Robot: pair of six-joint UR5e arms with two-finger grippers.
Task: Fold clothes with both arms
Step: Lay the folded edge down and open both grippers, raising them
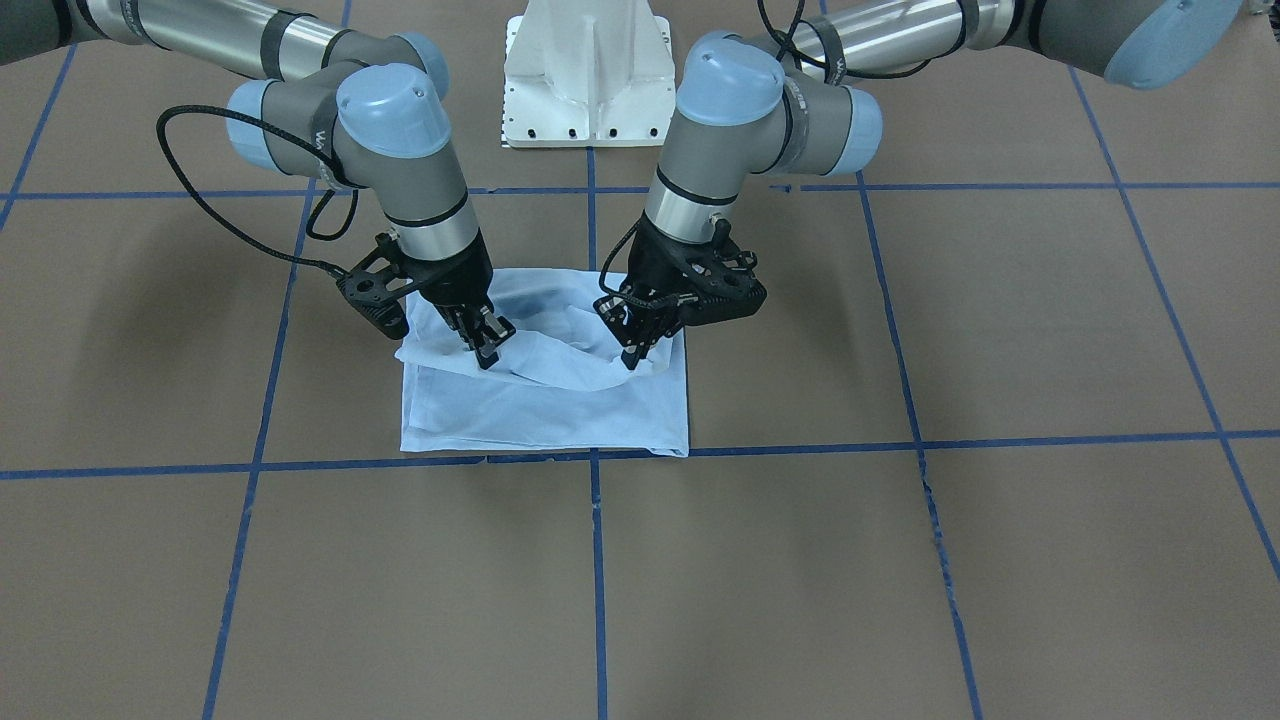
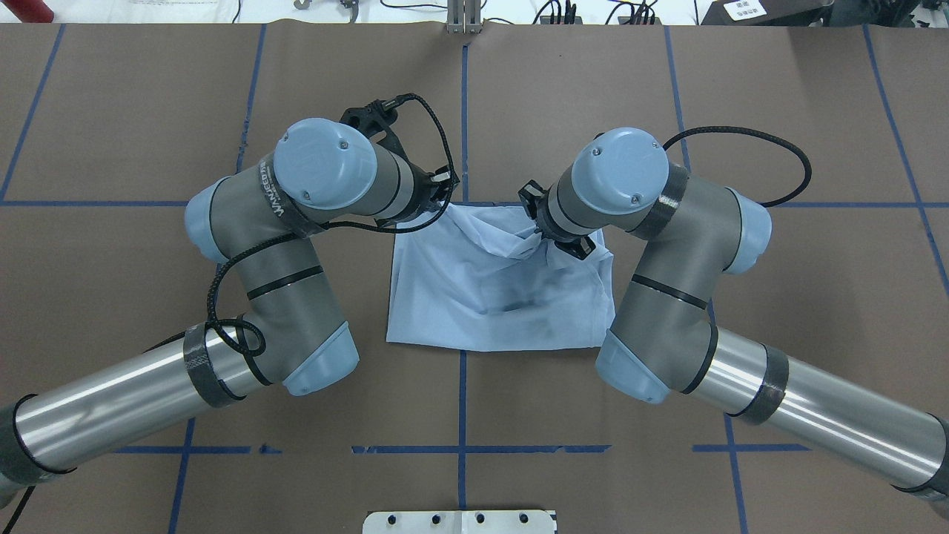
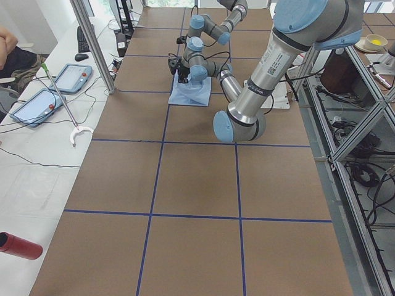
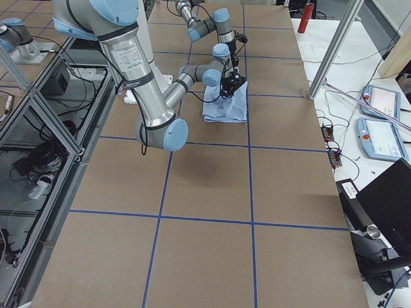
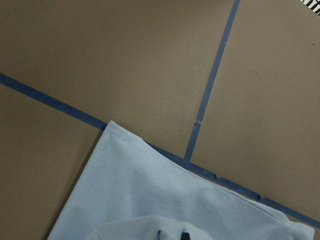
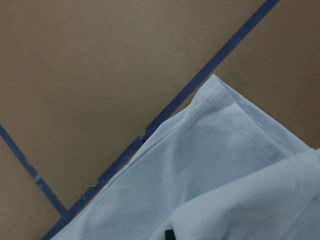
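The light blue T-shirt [image 1: 545, 410] lies folded into a rough square on the brown table, one edge along a blue tape line [image 2: 497, 311]. Its print and neck tag are hidden. My left gripper [image 1: 632, 356] is shut on a raised fold of the shirt at its right side in the front view. My right gripper [image 1: 487, 350] is shut on the same raised layer at its left side. The lifted cloth sags between them. In the left wrist view the shirt [image 5: 150, 200] drapes over the fingertips [image 5: 184, 235]. The right wrist view shows the shirt's corner and hem [image 6: 215, 165].
The white pedestal base [image 1: 588, 80] stands behind the shirt. Blue tape lines [image 1: 596, 560] grid the table. A side bench holds teach pendants [image 3: 34, 105] and a red cylinder [image 3: 18, 245]. Metal frames [image 3: 358, 123] flank the robot's side.
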